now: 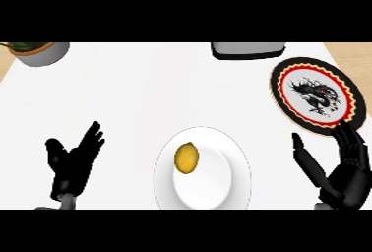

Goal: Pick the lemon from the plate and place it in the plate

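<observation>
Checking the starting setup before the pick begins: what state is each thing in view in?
lemon: lying on the white plate, left of its middle, untouched
white plate: flat on the counter, holding the lemon
patterned plate: at the right, nothing on it
left hand: open, fingers up, holding nothing
right hand: open, fingers up by the patterned plate's near rim
potted plant: upright, far left corner

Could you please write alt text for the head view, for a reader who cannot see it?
A lemon lies on a white plate at the near edge of a white counter, between the robot's open left hand and open right hand. A black-rimmed dragon plate sits far right; a plant pot far left.
</observation>
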You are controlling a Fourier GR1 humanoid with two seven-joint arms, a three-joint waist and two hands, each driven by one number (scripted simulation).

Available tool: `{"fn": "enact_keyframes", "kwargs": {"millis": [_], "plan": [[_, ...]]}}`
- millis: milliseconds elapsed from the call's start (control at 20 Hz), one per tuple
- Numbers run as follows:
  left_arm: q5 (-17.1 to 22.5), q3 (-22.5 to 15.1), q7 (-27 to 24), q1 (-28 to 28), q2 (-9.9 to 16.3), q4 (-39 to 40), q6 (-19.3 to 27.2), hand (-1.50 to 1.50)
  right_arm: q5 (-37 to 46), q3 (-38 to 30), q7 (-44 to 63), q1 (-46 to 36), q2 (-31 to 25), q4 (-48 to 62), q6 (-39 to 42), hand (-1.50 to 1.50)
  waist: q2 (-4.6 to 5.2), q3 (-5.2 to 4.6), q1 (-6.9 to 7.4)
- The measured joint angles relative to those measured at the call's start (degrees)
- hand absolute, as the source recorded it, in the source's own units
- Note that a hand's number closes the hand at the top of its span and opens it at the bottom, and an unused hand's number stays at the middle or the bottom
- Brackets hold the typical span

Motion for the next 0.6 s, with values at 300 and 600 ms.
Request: {"fn": "enact_keyframes", "kwargs": {"millis": [300, 600], "plan": [[0.1, -0.77, -0.9, -0.8, -1.42, 1.17, -2.24, 0.0, 7.35, 12.25, -3.34, 15.61, 4.07, -10.51, -6.3, -1.5, 0.37, 0.06, 2.37], [-1.02, -2.0, -1.46, -1.45, -2.61, 1.02, -2.22, 0.0, 18.21, 21.55, 9.15, 23.83, -3.43, -12.76, -5.0, -1.5, 0.84, -0.03, 4.02]]}}
